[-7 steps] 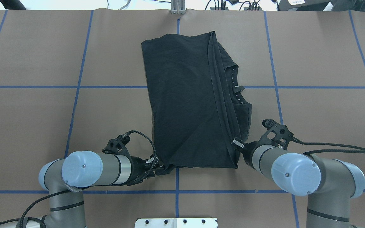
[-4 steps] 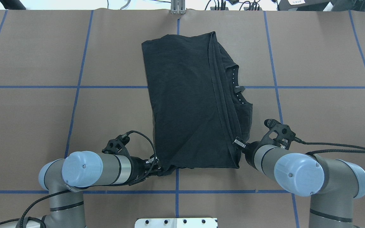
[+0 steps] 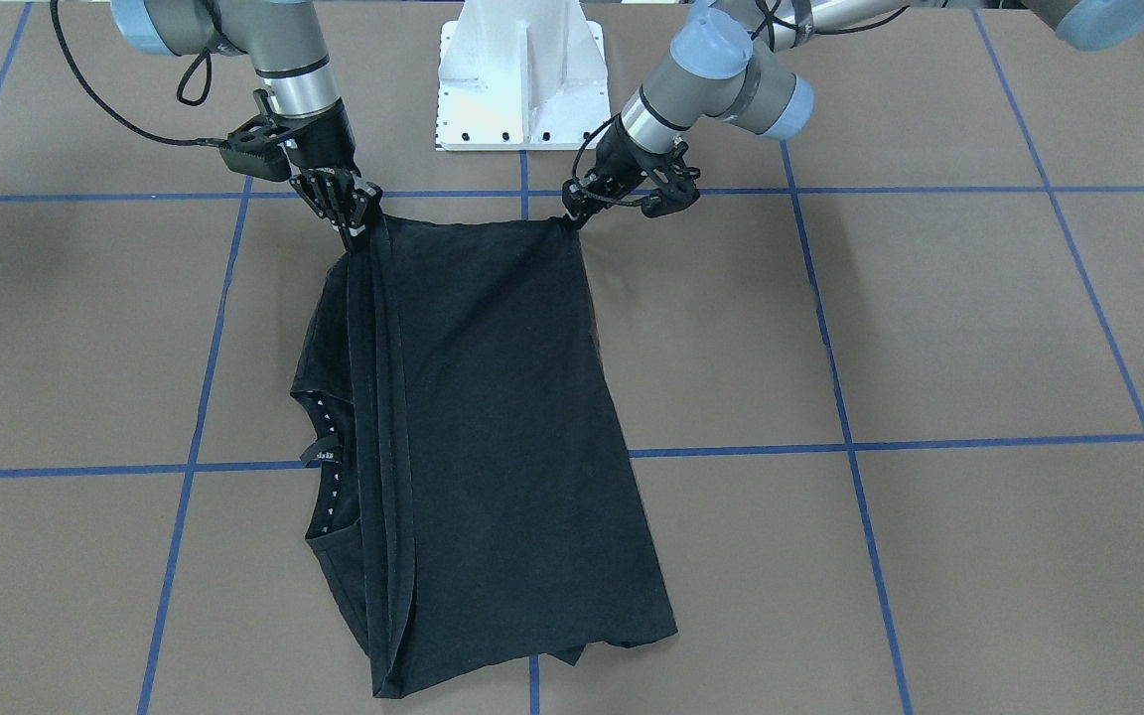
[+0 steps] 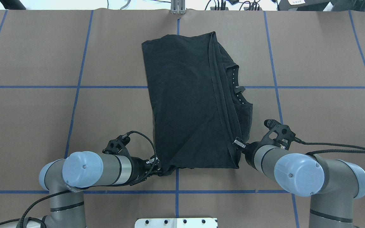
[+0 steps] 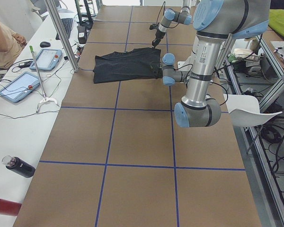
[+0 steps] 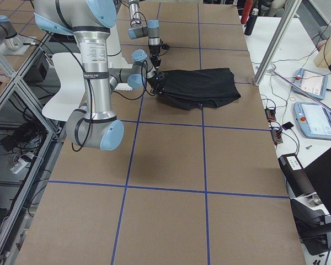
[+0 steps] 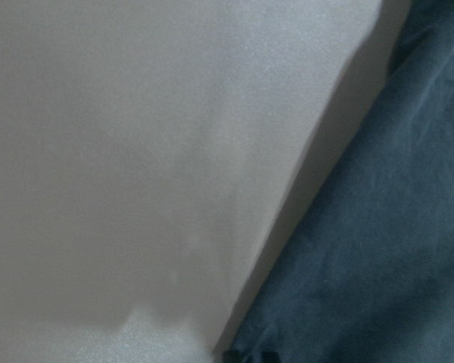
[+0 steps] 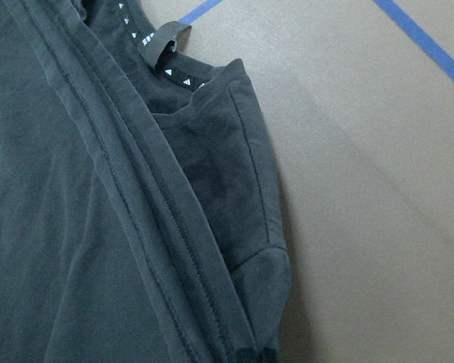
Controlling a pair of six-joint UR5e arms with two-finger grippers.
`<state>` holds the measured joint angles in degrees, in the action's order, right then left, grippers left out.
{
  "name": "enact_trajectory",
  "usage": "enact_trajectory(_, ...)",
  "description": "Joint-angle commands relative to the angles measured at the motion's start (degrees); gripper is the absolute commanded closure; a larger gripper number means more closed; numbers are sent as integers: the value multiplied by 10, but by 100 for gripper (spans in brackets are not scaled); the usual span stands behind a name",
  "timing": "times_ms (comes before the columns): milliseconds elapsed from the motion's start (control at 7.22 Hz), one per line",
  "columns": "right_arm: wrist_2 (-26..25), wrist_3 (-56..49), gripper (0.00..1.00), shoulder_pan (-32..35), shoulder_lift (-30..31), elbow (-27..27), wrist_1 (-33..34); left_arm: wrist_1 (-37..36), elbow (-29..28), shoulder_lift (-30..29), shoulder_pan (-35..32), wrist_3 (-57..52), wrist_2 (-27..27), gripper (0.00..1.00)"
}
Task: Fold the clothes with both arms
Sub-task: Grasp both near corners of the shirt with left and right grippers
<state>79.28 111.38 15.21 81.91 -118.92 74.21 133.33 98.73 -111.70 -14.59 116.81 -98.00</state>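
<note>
Left claw [image 4: 157,167]: closing on the near left corner of the T-shirt [image 4: 188,104], low by the desk [image 4: 43,110].
T-shirt: folded, plain black side up, flat on the desk centre, spanning between both claws.
Long axis: runs away from the robot; near edge at the claws, collar [image 4: 238,87] opening to the robot's right.
Right claw [image 4: 237,144]: closed on the near right corner, at the hem folds.
</note>
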Motion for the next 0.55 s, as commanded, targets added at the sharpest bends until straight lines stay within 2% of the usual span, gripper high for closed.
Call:
enact_trajectory(0,0,0,100,0,0,0,0,-1,0,0,0,0,0,59)
enact_trajectory(415,0,0,100,0,0,0,0,-1,-5,0,4,0,0,60)
